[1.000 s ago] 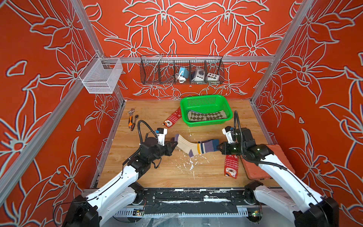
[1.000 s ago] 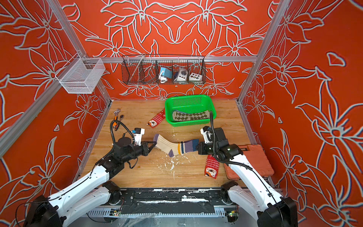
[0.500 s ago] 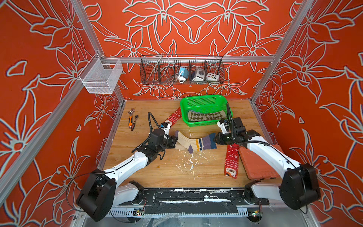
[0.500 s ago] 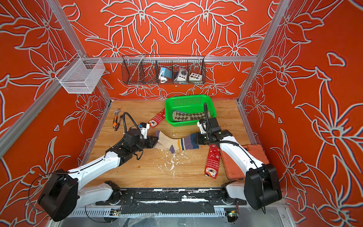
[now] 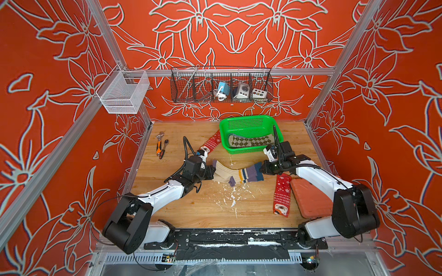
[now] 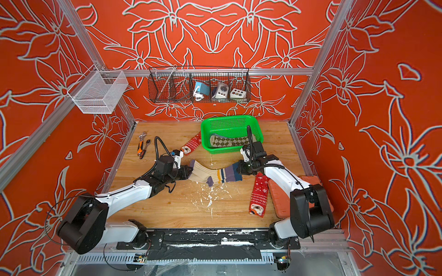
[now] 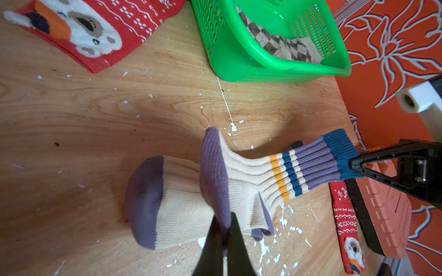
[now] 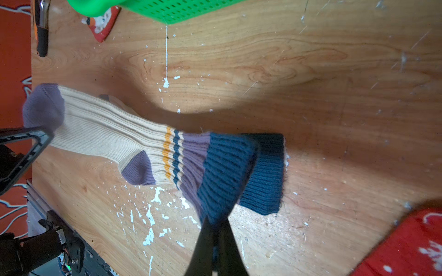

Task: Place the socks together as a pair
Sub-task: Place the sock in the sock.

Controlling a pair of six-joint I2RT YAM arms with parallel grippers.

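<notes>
Left hand (image 5: 212,172): clamped on the purple toe of the cream sock (image 5: 235,173).
Right hand (image 5: 262,170): pinching its blue cuff.
Cream sock: stretched between both hands, just above the tabletop (image 5: 191,210), near the green basket (image 5: 248,150).
Matching sock (image 7: 167,200): beneath it, on the tabletop.

Cream ribbed socks with purple toes (image 7: 251,176): two. Red snowflake socks (image 5: 282,194): two. Brown-beige argyle socks (image 5: 250,141) in the one green plastic basket (image 5: 248,123): at least one, exact number hidden. Small hand tools (image 5: 159,145): two. Hard terracotta case (image 5: 311,200): one. Black wire rack (image 5: 191,88): one, holding three small devices (image 5: 259,93). White mesh basket (image 5: 119,95): one.
</notes>
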